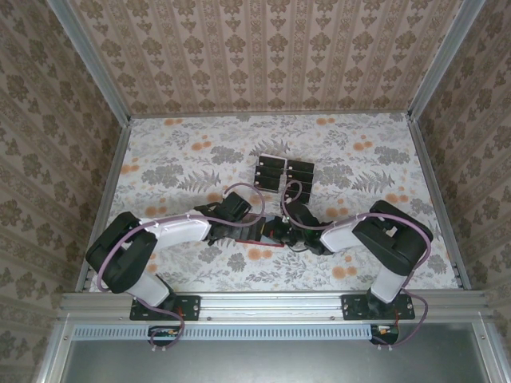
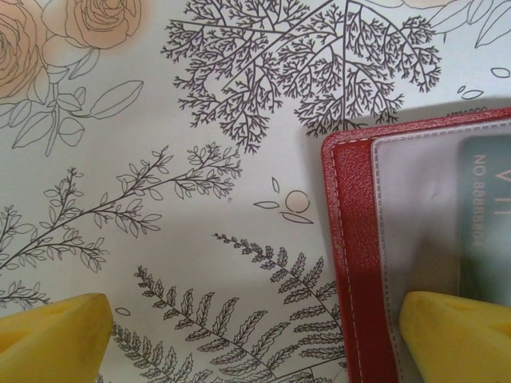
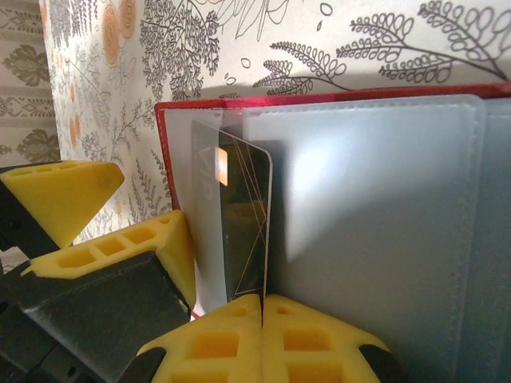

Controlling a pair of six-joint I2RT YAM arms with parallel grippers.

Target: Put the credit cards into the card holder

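Your right gripper (image 3: pixel 262 313) has its jaws pressed together on the lower edge of a black credit card (image 3: pixel 243 227). The card stands partly inside a clear pocket of the open red card holder (image 3: pixel 319 97) on the table (image 1: pixel 176 167). Your left gripper (image 2: pixel 251 343) has its jaws spread wide, one finger (image 2: pixel 455 335) over the card holder's pocket and the other over bare table.

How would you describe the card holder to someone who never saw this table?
On the flowered table, find the black cards at the middle. Just nearer the arms lies the card holder, open: the only red thing, with clear pockets.
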